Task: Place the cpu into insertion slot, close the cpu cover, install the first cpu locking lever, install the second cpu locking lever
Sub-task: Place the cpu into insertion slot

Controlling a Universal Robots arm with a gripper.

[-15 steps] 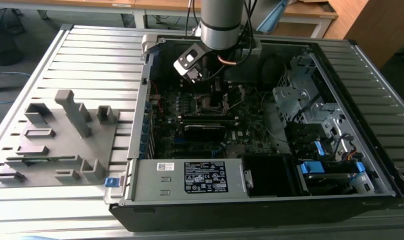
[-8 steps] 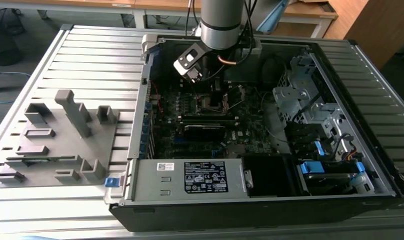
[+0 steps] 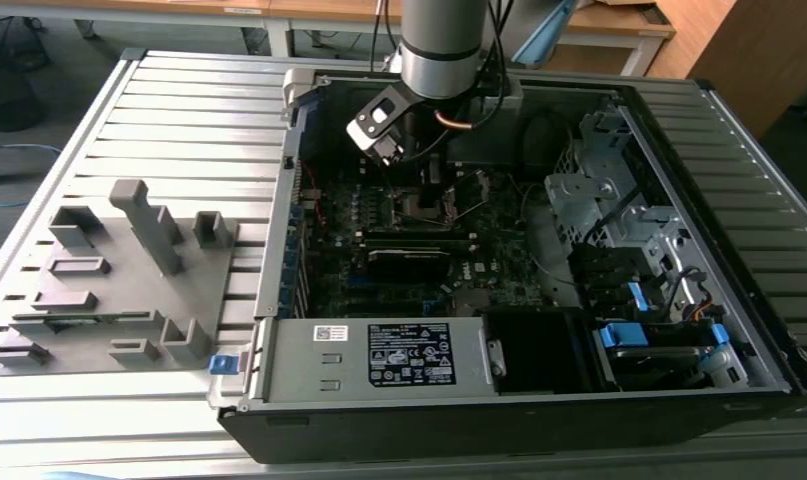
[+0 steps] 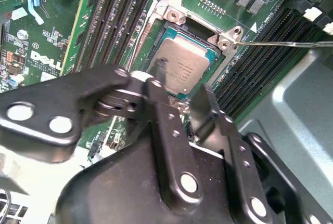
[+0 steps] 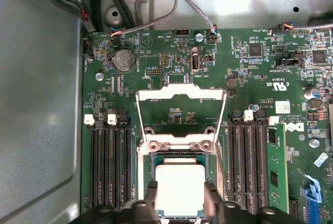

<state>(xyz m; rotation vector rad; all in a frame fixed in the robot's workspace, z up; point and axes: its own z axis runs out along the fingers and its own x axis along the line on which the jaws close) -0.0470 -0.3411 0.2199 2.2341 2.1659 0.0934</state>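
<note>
My black gripper (image 4: pixel 179 81) sits over the small silver-grey square cpu (image 5: pixel 180 182), twelve o'clock from the exterior view's grey power-supply box (image 3: pixel 376 355); clamped or released, I cannot tell; dragging it askew could damage the black square insertion slot (image 5: pixel 179 158).

Silver cpu (image 5: pixel 180 190) lies flat in insertion slot (image 4: pixel 196 28), prob. seated; cpu cover (image 5: pixel 174 93) hinged open.

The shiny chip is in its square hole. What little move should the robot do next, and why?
Probably lift the gripper straight up off the cpu. The cpu looks seated in the insertion slot, the cpu cover stands open, and the gripper hangs right over the cpu, in the cover's way.
</note>
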